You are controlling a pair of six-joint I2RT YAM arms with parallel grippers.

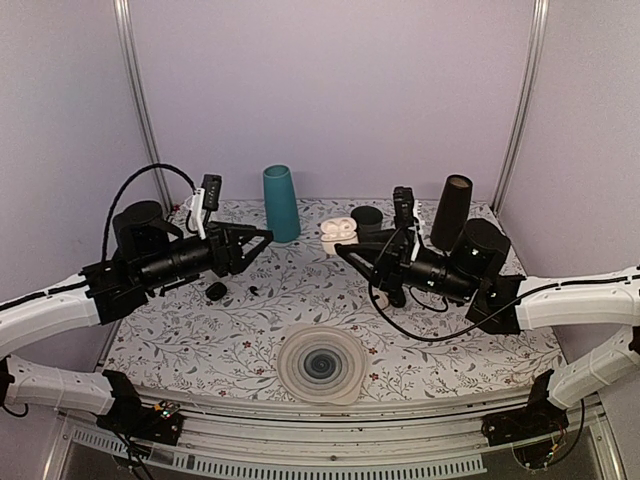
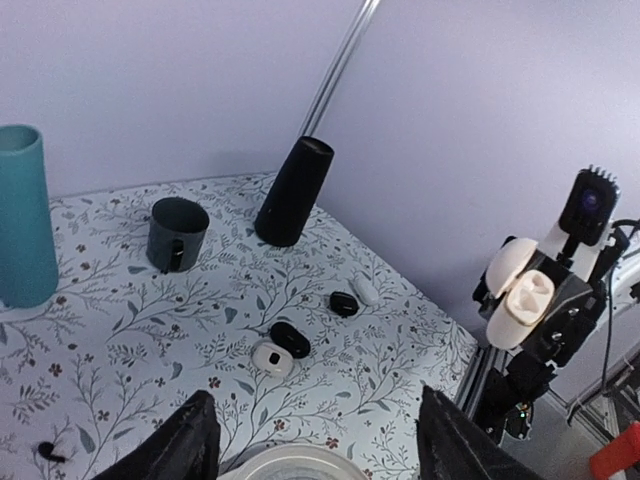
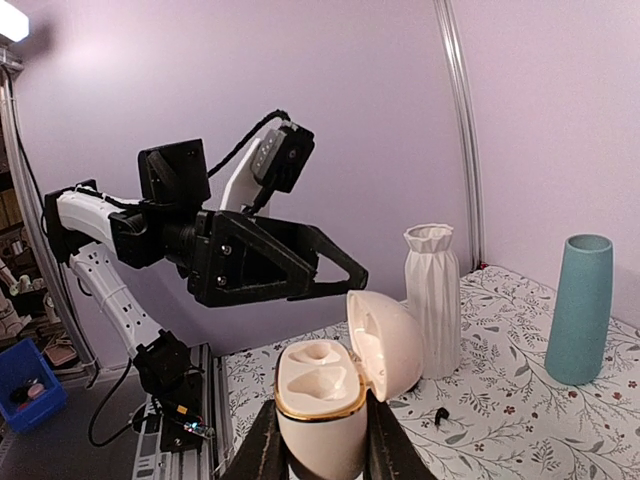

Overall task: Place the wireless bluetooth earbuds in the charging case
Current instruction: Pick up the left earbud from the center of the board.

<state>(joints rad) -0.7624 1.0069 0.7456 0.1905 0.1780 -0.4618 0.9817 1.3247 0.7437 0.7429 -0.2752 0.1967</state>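
The white charging case (image 3: pixel 318 405) has its lid (image 3: pixel 388 345) hinged open, and both sockets are empty. My right gripper (image 3: pixel 322 450) is shut on its lower body and holds it above the table. It shows in the top view (image 1: pixel 338 233) and in the left wrist view (image 2: pixel 522 295). My left gripper (image 1: pixel 262 238) is open and empty and hangs in the air left of the case, its fingers wide apart (image 2: pixel 320 450). Two small dark pieces (image 1: pixel 216 291) (image 1: pixel 255 290), perhaps the earbuds, lie on the cloth below the left gripper. One shows in the right wrist view (image 3: pixel 440 415).
A teal vase (image 1: pixel 281 203), a dark mug (image 1: pixel 366 218) and a black cone vase (image 1: pixel 451 212) stand at the back. A white ribbed vase (image 3: pixel 433 300) stands by the left arm. Two black oval cases (image 2: pixel 289 339) (image 2: pixel 343 303) and a white puck (image 2: pixel 271 358) lie at the right. A ribbed dish (image 1: pixel 321 364) sits at the front.
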